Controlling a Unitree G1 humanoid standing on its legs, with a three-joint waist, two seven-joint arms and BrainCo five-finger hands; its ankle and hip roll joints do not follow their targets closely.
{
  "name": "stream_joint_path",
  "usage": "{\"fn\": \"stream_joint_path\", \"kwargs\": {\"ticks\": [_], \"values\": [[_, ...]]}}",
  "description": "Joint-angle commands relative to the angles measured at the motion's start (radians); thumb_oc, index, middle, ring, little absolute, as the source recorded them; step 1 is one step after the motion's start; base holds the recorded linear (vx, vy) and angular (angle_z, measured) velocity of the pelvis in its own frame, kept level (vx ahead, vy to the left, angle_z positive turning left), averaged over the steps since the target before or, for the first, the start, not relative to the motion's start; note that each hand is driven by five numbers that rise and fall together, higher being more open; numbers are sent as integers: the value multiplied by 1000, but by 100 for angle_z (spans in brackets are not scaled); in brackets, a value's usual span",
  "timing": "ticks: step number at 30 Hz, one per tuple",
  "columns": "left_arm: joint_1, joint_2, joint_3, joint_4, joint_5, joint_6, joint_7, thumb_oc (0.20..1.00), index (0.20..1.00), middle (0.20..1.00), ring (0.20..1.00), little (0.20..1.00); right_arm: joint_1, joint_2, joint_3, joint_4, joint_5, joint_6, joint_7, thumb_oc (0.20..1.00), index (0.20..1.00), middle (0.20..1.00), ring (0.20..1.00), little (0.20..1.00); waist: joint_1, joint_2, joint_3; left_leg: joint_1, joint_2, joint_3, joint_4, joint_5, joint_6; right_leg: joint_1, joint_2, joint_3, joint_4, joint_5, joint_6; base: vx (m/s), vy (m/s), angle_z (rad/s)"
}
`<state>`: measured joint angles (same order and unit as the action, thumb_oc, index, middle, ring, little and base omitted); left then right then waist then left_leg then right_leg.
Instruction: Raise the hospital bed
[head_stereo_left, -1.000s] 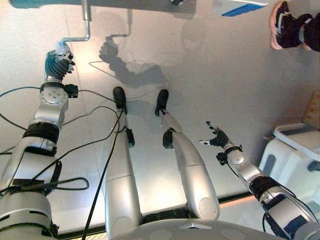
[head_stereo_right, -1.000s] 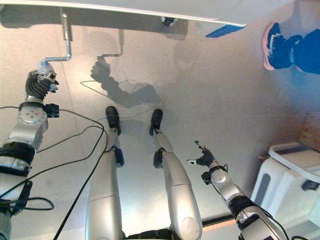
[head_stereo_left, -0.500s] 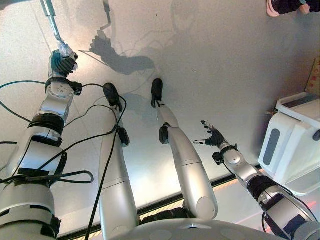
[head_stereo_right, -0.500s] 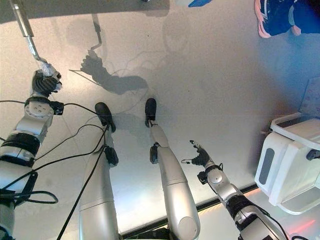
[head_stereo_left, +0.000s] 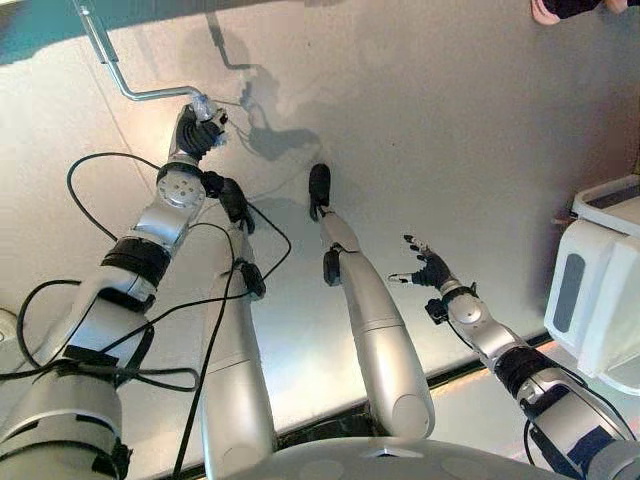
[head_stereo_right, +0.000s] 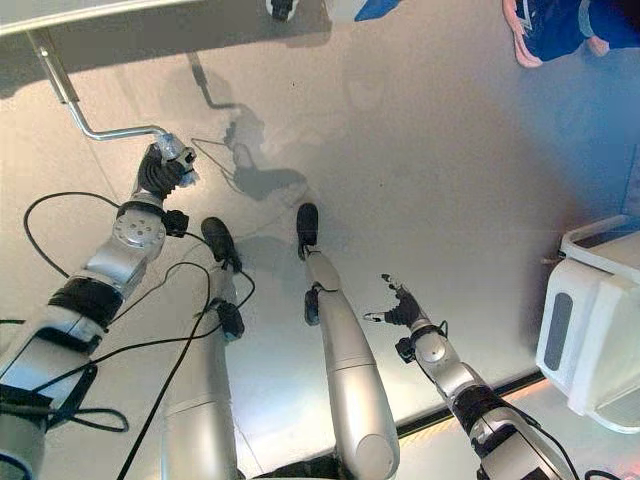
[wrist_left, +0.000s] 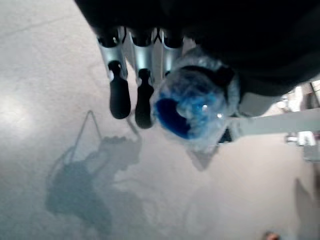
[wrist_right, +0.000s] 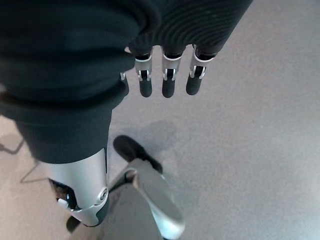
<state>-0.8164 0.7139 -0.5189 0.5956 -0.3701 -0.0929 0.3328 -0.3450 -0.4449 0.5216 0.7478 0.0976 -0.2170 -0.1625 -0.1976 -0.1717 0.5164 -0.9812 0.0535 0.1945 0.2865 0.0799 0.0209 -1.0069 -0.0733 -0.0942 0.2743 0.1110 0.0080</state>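
Crank handle (head_stereo_left: 150, 94) far left under the bed edge, left robot hand (head_stereo_left: 197, 133) curled round its blue-wrapped grip; right robot hand (head_stereo_left: 430, 272) idle, fingers relaxed; best keep turns smooth, wrist aligned.

Smooth pale grey floor (head_stereo_left: 450, 150) all over, glossy, bright glare patch at 10 o'clock. White plastic cabinet (head_stereo_left: 600, 290) with grey inset panel at 3 o'clock. Person's shoe (head_stereo_right: 545, 30), pink sole, blue upper, at 1 o'clock. Blue strip (head_stereo_right: 385, 8) on floor at 12 o'clock.
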Motion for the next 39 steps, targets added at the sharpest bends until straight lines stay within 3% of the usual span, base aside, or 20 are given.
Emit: {"fn": "stream_joint_path", "kwargs": {"ticks": [1,4,7,10,11,12,13,15,16,20,24,29,32,39], "values": [[-61,-78,-54,-247,5,-150,-82,200,200,200,200,200,61,-68,-10,-38,-23,9,-17,1000,1000,1000,1000,1000,7,20,1,35,-12,-61,56,-81,-27,40,18,-66,21,1,100,5,-30,7],[-50,-71,-47,-294,-13,-160,-84,200,200,200,200,200,66,-70,-15,-32,-28,9,-17,1000,1000,1000,1000,1000,10,27,1,42,-14,-65,52,-80,-28,44,18,-68,23,-3,97,5,-31,2],[61,30,14,-525,-119,-209,-134,200,200,200,200,200,97,-72,-63,-4,-38,8,-16,1000,1000,1000,1000,1000,30,62,-8,61,-24,-67,22,-69,-33,55,9,-81,27,-15,96,14,-61,4],[62,30,14,-525,-119,-209,-134,200,200,200,200,200,97,-72,-63,-4,-38,8,-16,1000,1000,1000,1000,1000,30,62,-9,61,-24,-67,22,-69,-33,55,9,-81,27,-15,96,7,-10,6],[165,136,82,-671,-178,-243,-168,200,200,200,200,200,123,-75,-95,24,-39,5,-14,1000,1000,1000,1000,1000,56,84,-10,69,-32,-74,12,-65,-35,60,3,-89,28,-17,98,16,-21,7],[170,137,87,-674,-178,-241,-169,200,200,200,200,200,123,-75,-92,24,-39,5,-14,1000,1000,1000,1000,1000,53,84,-11,69,-32,-75,12,-65,-35,60,3,-90,28,-18,98,23,-7,10],[251,193,145,-739,-208,-257,-192,200,200,200,200,200,142,-75,-114,39,-41,2,-12,1000,1000,1000,1000,1000,71,97,-10,67,-37,-78,12,-63,-35,61,-3,-96,32,-20,100,7,15,10],[258,194,151,-743,-208,-256,-193,200,200,200,200,200,141,-75,-111,39,-41,2,-12,1000,1000,1000,1000,1000,68,96,-11,67,-37,-78,12,-63,-35,60,-3,-96,32,-20,100,7,25,10],[357,239,227,-787,-236,-279,-204,200,200,200,200,200,165,-72,-135,50,-42,-3,-4,1000,1000,1000,1000,1000,97,109,-7,70,-40,-83,10,-63,-35,61,-11,-102,40,-21,102,9,35,10],[484,267,344,-831,-252,-293,-211,200,200,200,200,200,177,-69,-141,66,-40,-11,5,1000,1000,1000,1000,1000,113,121,-6,65,-47,-92,9,-60,-33,61,-24,-112,47,-22,106,11,56,15],[636,279,468,-837,-267,-302,-221,200,200,200,200,200,189,-61,-160,88,-39,-18,13,1000,1000,1000,1000,1000,152,134,2,70,-60,-103,-4,-51,-33,75,-42,-132,43,-22,110,9,54,12],[715,269,530,-791,-252,-290,-210,200,200,200,200,200,189,-60,-164,86,-40,-21,18,1000,1000,1000,1000,1000,175,137,3,70,-70,-114,-16,-44,-30,96,-51,-151,26,-19,117,12,83,11],[735,241,552,-710,-242,-280,-189,200,200,200,200,200,183,-58,-164,91,-41,-22,16,1000,1000,1000,1000,1000,187,137,3,63,-76,-118,-13,-43,-29,102,-58,-161,19,-17,120,14,77,5],[690,212,582,-420,-155,-226,-117,200,200,200,200,200,166,-57,-157,59,-27,-21,25,1000,1000,1000,1000,1000,189,105,3,36,-73,-122,10,-52,-22,104,-59,-168,3,-14,123,19,85,0]]}}
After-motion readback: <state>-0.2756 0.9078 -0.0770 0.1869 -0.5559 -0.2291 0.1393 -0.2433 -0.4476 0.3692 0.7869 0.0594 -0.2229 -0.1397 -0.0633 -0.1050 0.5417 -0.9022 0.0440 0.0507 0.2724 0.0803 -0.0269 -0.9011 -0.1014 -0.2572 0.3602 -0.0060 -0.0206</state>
